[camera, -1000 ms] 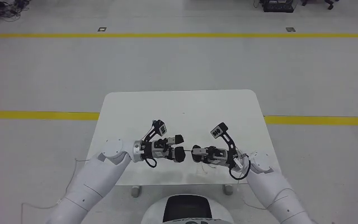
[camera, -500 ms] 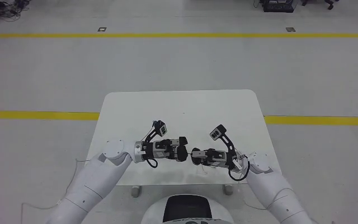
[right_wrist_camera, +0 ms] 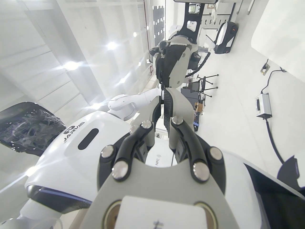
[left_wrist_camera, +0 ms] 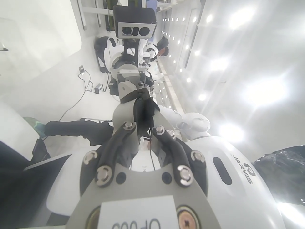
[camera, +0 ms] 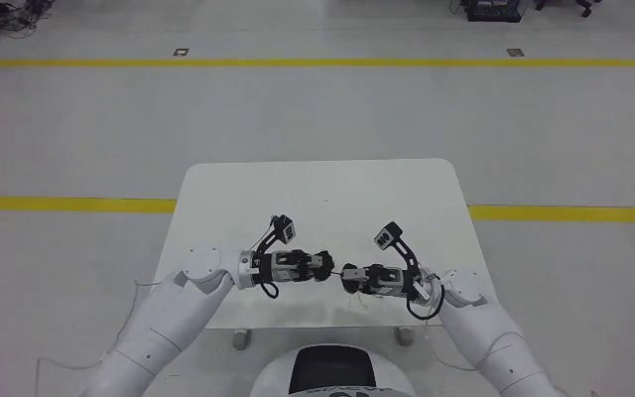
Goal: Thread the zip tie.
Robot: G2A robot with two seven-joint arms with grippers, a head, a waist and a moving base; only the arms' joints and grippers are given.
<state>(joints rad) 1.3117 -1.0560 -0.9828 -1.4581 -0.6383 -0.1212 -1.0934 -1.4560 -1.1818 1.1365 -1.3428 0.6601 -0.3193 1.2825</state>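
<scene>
Top view — left gripper (camera: 326,267) and right gripper (camera: 346,275) both pinch one zip tie (camera: 337,270).

Colours as I read them from my station: white surface (camera: 327,189); pale grey floor (camera: 317,119) crossed by two yellow stripes (camera: 298,63); black-fingered, grey-bodied left hand (camera: 327,268) and right hand (camera: 345,274); thin black zip tie (right_wrist_camera: 163,91).

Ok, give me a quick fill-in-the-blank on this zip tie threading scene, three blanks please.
1. The left claw and right claw face each other, almost tip to tip, above a white ___.
2. The right claw is shut on a thin black ___.
3. The floor stripes either side of the table are ___.

Missing words: table; zip tie; yellow.
</scene>
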